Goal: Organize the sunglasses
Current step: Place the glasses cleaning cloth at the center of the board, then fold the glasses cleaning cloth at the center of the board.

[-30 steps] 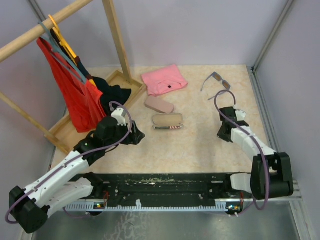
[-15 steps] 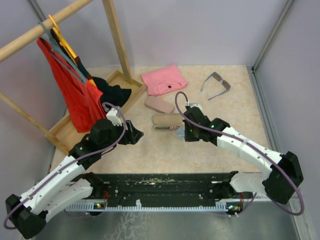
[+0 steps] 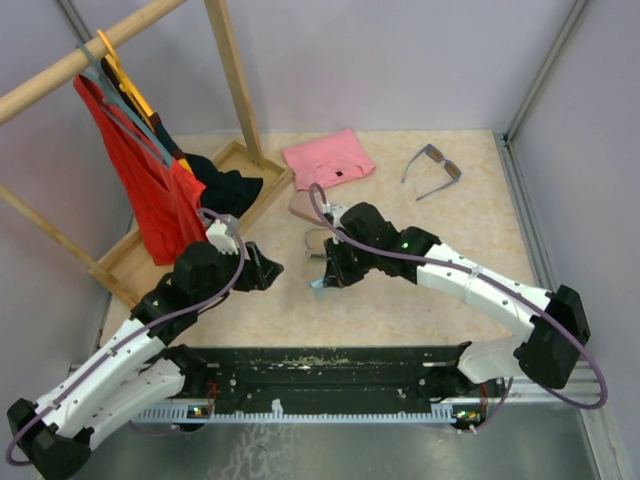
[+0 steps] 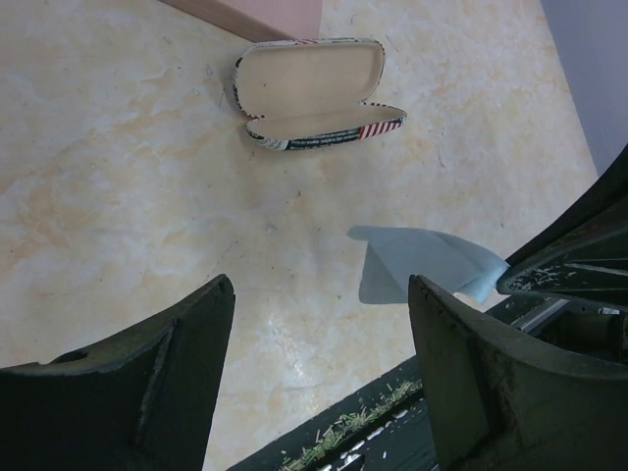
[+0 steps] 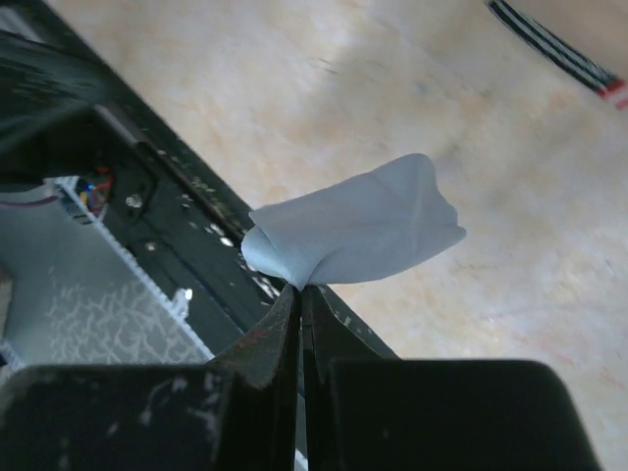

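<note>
left gripper (image 4: 316, 299): jaws spread, grasping nothing | right gripper (image 5: 300, 291): clenched on light blue cloth (image 5: 358, 231), mid-frame in top view | sunglasses (image 3: 433, 170): one pair visible, upper right, well apart from both grippers | flag-patterned case (image 4: 309, 88): open, top of left wrist view

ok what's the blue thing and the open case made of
Blue cloth: thin soft fabric, matte, probably microfibre; it bunches into soft folds where pinched. Open case: looks like a rigid shell, striped print outside, plain beige matte lining; shell material unclear.
</note>
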{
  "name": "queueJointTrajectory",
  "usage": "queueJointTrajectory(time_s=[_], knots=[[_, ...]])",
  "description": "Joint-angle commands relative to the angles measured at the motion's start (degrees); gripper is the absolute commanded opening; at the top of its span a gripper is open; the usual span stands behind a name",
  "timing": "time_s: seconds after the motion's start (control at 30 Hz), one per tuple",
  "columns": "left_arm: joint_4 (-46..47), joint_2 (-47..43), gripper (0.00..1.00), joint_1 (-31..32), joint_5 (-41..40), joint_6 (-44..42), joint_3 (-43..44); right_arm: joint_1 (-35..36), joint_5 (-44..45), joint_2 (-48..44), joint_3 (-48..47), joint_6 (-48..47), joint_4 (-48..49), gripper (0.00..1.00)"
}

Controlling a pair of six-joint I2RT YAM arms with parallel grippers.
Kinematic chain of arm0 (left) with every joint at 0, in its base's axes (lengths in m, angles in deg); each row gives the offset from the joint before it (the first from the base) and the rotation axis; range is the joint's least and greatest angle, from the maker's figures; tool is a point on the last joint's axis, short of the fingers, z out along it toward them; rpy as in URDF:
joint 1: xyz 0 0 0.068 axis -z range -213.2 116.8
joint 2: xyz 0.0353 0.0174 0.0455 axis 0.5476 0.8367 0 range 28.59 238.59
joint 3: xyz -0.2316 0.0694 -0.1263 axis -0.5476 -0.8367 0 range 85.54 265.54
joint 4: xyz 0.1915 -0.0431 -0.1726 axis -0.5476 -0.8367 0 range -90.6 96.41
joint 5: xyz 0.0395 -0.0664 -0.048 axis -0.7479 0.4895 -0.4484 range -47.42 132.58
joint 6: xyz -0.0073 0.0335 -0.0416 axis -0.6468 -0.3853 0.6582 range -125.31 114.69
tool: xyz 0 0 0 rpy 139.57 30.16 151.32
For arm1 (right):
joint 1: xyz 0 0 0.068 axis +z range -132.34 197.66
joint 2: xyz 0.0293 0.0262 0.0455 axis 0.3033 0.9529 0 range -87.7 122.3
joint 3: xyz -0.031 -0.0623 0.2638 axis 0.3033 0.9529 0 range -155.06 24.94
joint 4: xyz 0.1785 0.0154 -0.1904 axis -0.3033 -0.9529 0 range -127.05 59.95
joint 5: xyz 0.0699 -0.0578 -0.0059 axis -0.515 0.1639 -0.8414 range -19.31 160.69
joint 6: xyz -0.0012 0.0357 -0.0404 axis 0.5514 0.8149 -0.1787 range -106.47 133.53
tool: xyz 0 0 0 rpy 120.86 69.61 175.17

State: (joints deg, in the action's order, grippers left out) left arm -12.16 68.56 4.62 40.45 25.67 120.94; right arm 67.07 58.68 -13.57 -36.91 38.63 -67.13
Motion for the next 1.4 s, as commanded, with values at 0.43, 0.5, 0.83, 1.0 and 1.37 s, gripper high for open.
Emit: queueJointTrajectory(time_s=[0.43, 0.5, 0.83, 1.0, 1.37], knots=[[-1.27, -1.74, 0.78, -0.20, -0.41, 1.53, -2.68, 1.96, 25.91, 2.21, 12.57, 2.27, -0.89, 0.53], [-0.14, -0.22, 0.79, -0.21, 0.36, 1.40, -2.95, 1.93, 26.71, -0.35, 12.39, 2.39, 0.56, 0.56], [10.03, 12.70, 0.75, -0.20, 6.71, 2.67, -6.04, 1.95, 28.05, -13.12, 25.08, 4.35, 20.98, 0.56], [16.81, 20.29, 0.63, -0.12, 9.54, 3.00, -8.27, 2.37, 24.45, -12.55, 25.02, 10.01, 17.61, 0.51], [22.92, 29.62, 0.59, 6.84, 6.05, 3.69, -10.58, 4.31, 25.50, -15.68, 32.40, 27.95, 19.09, 0.47]])
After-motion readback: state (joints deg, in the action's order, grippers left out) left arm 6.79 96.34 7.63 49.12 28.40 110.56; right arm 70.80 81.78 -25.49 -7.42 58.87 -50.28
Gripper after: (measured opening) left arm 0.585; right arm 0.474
